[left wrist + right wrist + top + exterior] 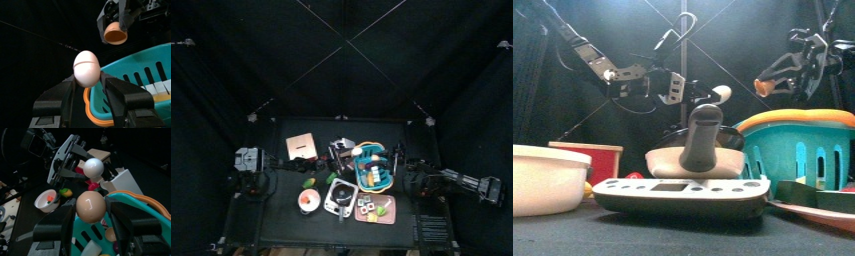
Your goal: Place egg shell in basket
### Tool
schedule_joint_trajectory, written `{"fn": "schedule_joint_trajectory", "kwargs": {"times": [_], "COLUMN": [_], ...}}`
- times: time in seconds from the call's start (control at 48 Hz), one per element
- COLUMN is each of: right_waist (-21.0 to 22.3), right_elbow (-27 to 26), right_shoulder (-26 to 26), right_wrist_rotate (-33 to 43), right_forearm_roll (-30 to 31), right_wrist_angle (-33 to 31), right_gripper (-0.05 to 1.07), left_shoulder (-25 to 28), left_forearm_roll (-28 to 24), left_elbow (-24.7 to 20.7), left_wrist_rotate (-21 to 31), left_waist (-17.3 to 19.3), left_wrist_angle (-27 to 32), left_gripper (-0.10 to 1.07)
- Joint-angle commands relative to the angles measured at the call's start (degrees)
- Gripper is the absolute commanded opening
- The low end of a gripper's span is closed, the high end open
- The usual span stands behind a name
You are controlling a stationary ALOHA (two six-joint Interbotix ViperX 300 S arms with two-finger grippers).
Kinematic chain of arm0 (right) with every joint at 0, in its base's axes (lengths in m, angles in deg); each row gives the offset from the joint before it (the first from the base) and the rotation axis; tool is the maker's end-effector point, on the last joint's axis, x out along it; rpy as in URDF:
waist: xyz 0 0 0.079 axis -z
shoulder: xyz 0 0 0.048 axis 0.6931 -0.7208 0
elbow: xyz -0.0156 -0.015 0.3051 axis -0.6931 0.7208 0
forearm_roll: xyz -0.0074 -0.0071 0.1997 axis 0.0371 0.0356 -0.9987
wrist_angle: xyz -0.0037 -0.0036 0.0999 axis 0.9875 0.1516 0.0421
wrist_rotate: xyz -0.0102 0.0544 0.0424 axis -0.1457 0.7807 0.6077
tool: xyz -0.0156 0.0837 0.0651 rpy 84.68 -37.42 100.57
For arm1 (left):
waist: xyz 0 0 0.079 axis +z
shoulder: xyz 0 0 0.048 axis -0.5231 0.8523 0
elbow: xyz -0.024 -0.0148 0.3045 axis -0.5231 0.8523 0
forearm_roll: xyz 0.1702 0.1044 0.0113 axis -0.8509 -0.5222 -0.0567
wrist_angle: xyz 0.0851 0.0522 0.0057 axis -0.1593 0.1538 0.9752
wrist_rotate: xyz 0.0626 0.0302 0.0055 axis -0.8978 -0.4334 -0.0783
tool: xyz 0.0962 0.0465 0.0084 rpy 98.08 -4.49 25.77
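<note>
Left gripper [87, 90] pinches white egg [87, 68]; right gripper [91, 218] pinches brown egg shell [90, 207] above basket [798, 140] rim, open air between.

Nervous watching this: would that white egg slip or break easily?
Probably light and hollow: a seam circles the white egg, suggesting a two-piece shell. Its smooth, rounded surface might slip from the left gripper. Set down, it would likely roll.

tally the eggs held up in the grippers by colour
white egg: 1, in the left gripper
brown egg shell: 1, in the right gripper
total: 2
</note>
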Motion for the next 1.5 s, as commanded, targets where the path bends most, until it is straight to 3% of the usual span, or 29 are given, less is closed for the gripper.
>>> {"fn": "schedule_joint_trajectory", "kwargs": {"times": [0.0,0.208,0.646,0.854,1.25,1.479], "right_waist": [0.3,0.3,0.3,0.3,0.3,0.3], "right_elbow": [-0.5,0.4,-1.3,-2.0,-2.1,-2.2], "right_shoulder": [-0.1,-1.9,-11.3,-12.8,-12.9,-12.9], "right_wrist_rotate": [-0.1,-0.2,-0.4,-0.4,-0.4,-0.4], "right_forearm_roll": [-0.2,0.2,2.5,2.5,2.5,2.6], "right_wrist_angle": [0.1,-2.2,-6.6,-7.5,-8.1,-9.2], "right_gripper": [0.59,0.59,0.63,0.71,0.98,1.00], "left_shoulder": [-1.8,-1.8,-1.9,-1.8,-1.8,-1.8], "left_forearm_roll": [0.4,2.9,7.4,8.7,9.1,9.1], "left_elbow": [-0.5,-0.4,1.0,1.5,1.7,1.7], "left_wrist_rotate": [0.0,-0.1,0.0,0.0,-0.1,-0.1], "left_waist": [-0.6,-2.8,-7.7,-8.0,-8.0,-8.0], "left_wrist_angle": [-0.7,-1.3,-3.1,-3.6,-3.8,-3.8], "left_gripper": [0.69,0.69,0.69,0.69,0.69,0.69]}}
